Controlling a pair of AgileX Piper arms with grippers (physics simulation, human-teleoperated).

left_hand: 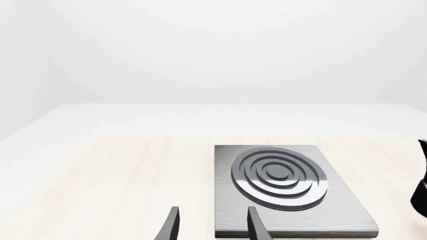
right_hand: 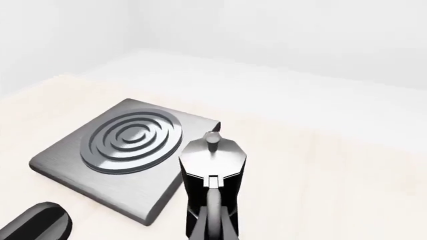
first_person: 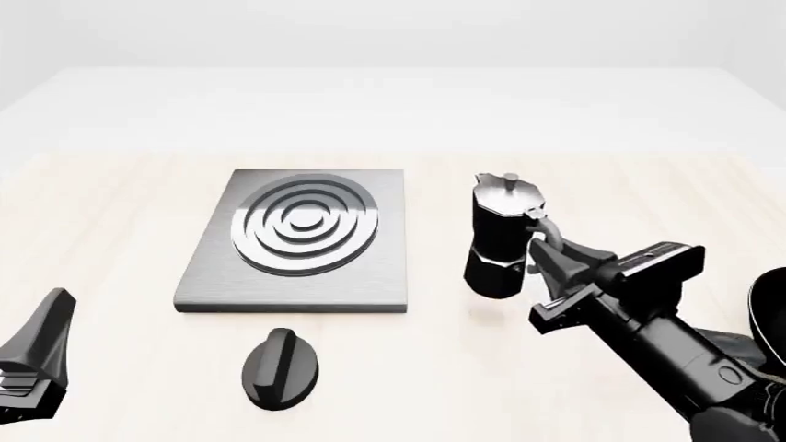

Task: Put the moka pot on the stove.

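down at the near left corner of the desk (first_person: 110, 368) the left tool (first_person: 35, 354) sits low over the pale wood, and its wrist view shows the two dark fingers (left_hand: 255, 227) spread apart with bare desk and the stove's edge between them, gripping nothing. a little further in lies the stove (first_person: 301, 241), a flat grey square with silver and black rings, flat on the desk and carrying nothing on top. just in front of it, on the near side and apart from its edge, a black oval knob (first_person: 280, 368) lies on the wood. to the right of the stove stands the coffee pot (first_person: 502, 235), upright on the desk just beside the stove's right edge but not on it, its silver lid and top knob up and its curved handle turned toward the right arm. the right tool (first_person: 549, 267) comes in from the lower right and reaches the pot at the handle side; from the front it looks to be around the handle, but i cannot tell whether its fingers are pressed onto it or loose. at the far right edge a dark rounded shape (first_person: 771, 318) is cut off by the frame.
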